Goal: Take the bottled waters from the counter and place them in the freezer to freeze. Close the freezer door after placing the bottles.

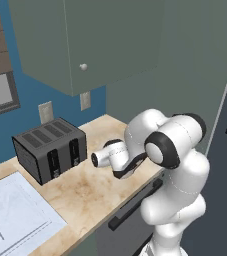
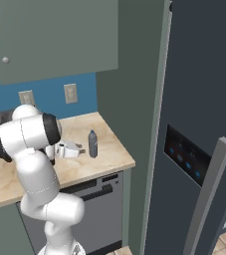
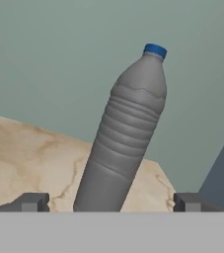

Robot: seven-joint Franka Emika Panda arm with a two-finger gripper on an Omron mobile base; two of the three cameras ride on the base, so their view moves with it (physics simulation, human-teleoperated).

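Left base view: the white arm bends over the marble-patterned desk [image 1: 85,195], its wrist reaching past a black toaster [image 1: 50,150] that stands near the wall. A pale sheet [image 1: 15,215] lies at the lower left. The arm's own bulk blocks the fingers and the bottle from here.

Right base view: the smoky grey water bottle [image 2: 92,144] stands upright on the desk near its front right corner, with the hand [image 2: 77,148] level and just beside it, not visibly touching. To the right rises the dark freezer door [image 2: 204,124] with its blue-lit dispenser panel [image 2: 186,155] and long grey handle [image 2: 206,194]; the door looks shut, so it likely needs opening before a bottle goes in.

Hand view: the bottle sits between the two fingertips [image 3: 32,201], which stand wide apart and hold nothing. Its cap reads blue here. To grip well, I would ease forward until the lower ribbed body is centred, then close squarely so it does not tip. The bottle's base is cut off below, and a second bottle cannot be made out.
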